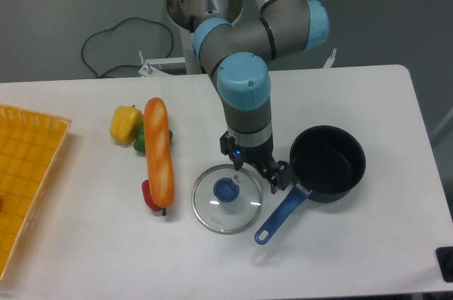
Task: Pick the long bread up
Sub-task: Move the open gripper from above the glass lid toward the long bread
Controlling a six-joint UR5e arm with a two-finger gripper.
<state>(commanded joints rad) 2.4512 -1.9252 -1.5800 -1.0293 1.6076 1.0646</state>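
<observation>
Gripper (249, 167) status first: mine hangs high above the far edge of the round glass lid with the blue knob (227, 199), pointing down at the white table (368, 243). From this angle the fingers show below the wrist, and they are spread open. Nothing is seen between them, and I judge that I carry nothing.

Task item: the long orange-golden toy baguette with pale diagonal slashes (159, 151) lies flat on the table, well to the left of the glass lid, its length running away from the camera. It is untouched and apart from me.

Neighbours of the baguette: a yellow toy pepper (125, 123) sits just beside its far end on the left, a green piece (141, 141) lies under it, showing on both sides (I cannot tell what it is), and a red toy pepper (150, 198) shows from under its near end.

Also noted: a black saucepan with a blue handle (328, 163) right of the lid, and a yellow mesh basket (28, 172) at the left table edge.

Progress, in my judgement: none of the pick is done. Travel left across to the baguette, descent, closing and lifting all remain.
</observation>
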